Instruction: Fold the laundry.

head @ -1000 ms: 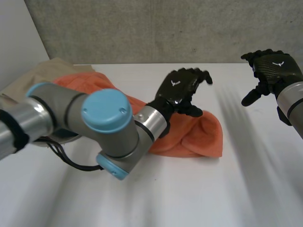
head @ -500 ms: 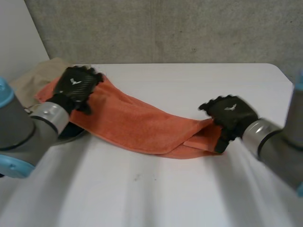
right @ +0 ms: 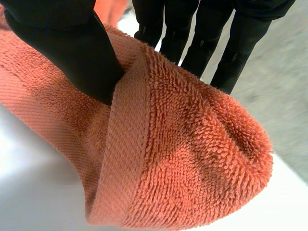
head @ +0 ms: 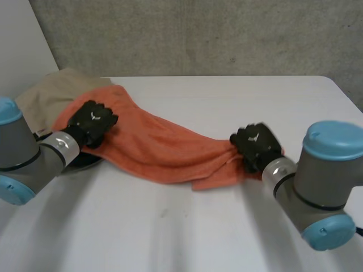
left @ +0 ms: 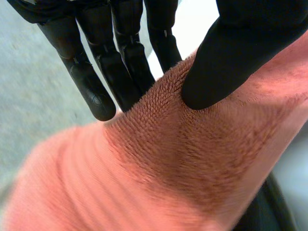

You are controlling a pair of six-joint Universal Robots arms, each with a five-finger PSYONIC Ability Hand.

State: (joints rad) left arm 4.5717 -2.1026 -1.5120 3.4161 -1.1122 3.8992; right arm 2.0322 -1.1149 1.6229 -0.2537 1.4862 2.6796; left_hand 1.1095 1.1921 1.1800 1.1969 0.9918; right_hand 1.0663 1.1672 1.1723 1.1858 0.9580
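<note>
An orange towel (head: 164, 147) lies stretched in a long band across the white table (head: 227, 96). My left hand (head: 92, 122) holds its left end; the thumb (left: 231, 53) presses the terry cloth (left: 192, 163) against the fingers (left: 96, 82) behind it. My right hand (head: 255, 145) grips the right end of the towel. There the thumb (right: 67, 48) and the fingers (right: 211, 43) pinch a bunched fold with its woven hem (right: 120, 154) between them.
A beige cloth (head: 51, 93) lies at the table's far left, partly under the orange towel. A grey concrete wall (head: 198, 34) stands behind the table. The near half of the table is bare white surface.
Both hands came down onto the towel's two ends and closed on them. The left hand went from the middle to the left end. The towel now lies drawn out lengthwise.
</note>
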